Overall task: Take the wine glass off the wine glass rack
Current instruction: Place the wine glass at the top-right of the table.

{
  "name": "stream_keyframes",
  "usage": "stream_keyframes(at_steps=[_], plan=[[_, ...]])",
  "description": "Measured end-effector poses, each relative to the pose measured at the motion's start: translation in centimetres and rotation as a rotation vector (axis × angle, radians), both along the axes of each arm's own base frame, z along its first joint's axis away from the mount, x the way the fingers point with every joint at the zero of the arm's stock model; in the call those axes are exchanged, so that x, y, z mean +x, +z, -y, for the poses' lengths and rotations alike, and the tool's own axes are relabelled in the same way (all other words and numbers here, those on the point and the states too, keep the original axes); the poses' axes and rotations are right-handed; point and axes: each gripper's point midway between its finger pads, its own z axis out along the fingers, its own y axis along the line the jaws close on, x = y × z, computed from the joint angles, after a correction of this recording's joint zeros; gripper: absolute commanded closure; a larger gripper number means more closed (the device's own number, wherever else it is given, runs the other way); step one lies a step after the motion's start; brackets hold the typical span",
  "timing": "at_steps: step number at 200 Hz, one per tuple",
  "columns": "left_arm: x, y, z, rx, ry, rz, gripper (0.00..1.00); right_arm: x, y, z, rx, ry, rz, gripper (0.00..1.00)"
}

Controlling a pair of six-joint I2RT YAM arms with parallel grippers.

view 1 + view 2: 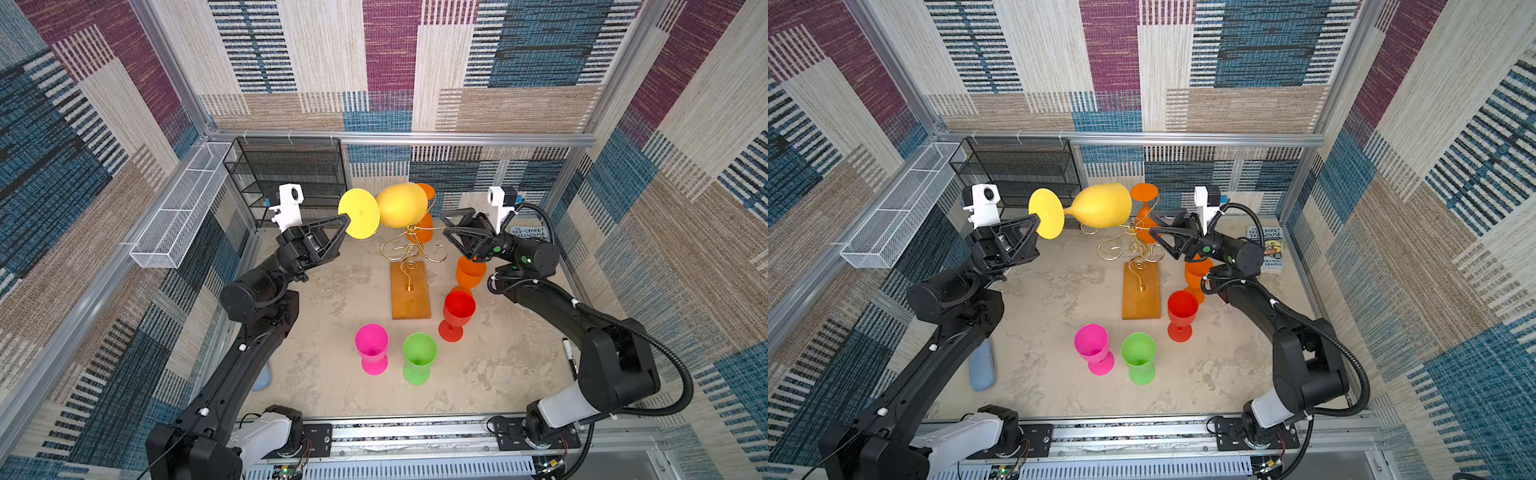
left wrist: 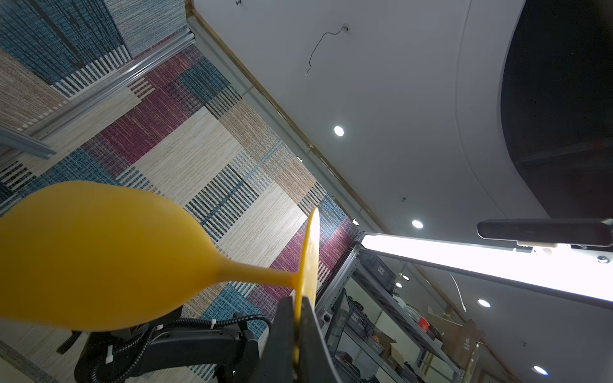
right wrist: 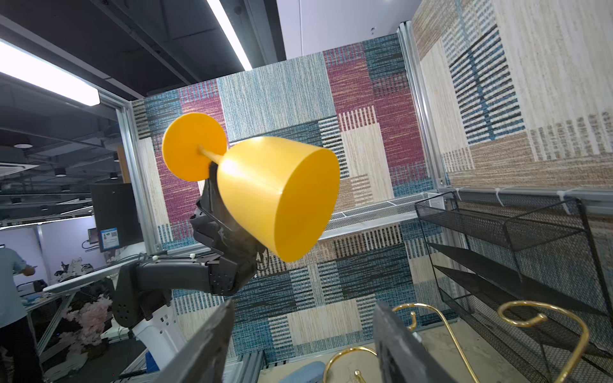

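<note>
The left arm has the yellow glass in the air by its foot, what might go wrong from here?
The left gripper pinches the yellow wine glass only by the edge of its foot, with the bowl sticking out sideways; it may pivot or slip out.
The bowl hangs near the wine glass rack and the orange glass hanging there; a swing could knock them.

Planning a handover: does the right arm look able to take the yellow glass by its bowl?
Probably yes: the right gripper is open and faces the yellow glass, held sideways at its foot by the left gripper; nothing stands between them.
</note>
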Motion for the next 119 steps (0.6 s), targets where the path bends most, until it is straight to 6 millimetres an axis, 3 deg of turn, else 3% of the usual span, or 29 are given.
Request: stream_keyframes(at_steps=[21,69,119], plan=[[1.0,-0.6,0.8,-0.014,-0.016,-0.025,1.00,0.9,-0.7,-0.4,-0.012,0.034,-0.059,0.34],[1.2,-1.1,2.1,-0.023,-0.044,-0.022,1.00,3.3,-1.9,-1.3,-0.026,0.109,-0.216,0.34],[1.6,-1.3,2.2,-0.030,-0.039,-0.032,1.00,3.0,-1.6,-1.2,-0.023,0.128,-0.249,0.34]])
